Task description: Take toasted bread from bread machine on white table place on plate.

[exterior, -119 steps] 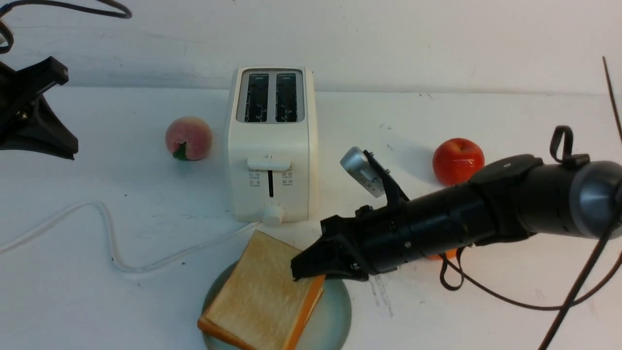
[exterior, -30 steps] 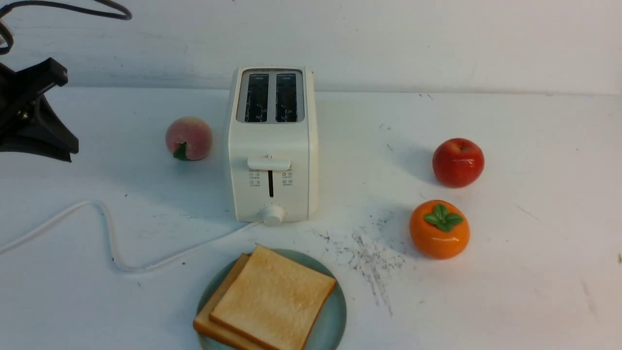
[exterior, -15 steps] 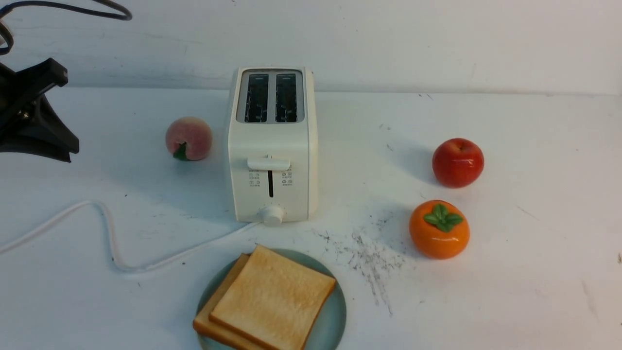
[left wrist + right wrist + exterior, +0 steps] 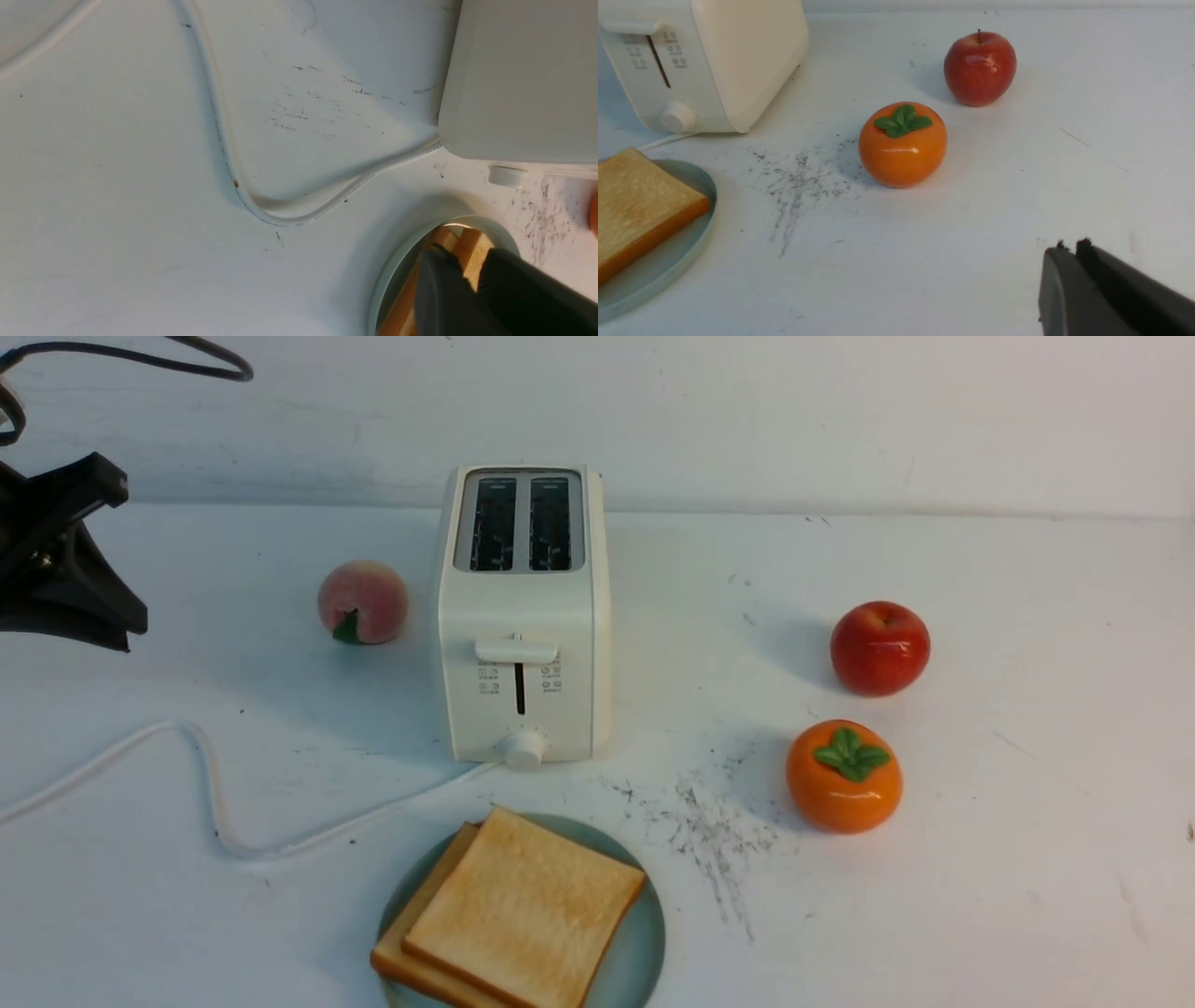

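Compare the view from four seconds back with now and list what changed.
The right arm, whose fingers were at the top slice of toasted bread over the plate, has let go and pulled back out of the front view. That slice now lies flat on the lower one. The bread machine, peach and apple stayed put.

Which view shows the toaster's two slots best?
The front view: it looks down on the toaster, and both slots are visibly empty. The right wrist view shows only its front and side; the left wrist view shows just a corner.
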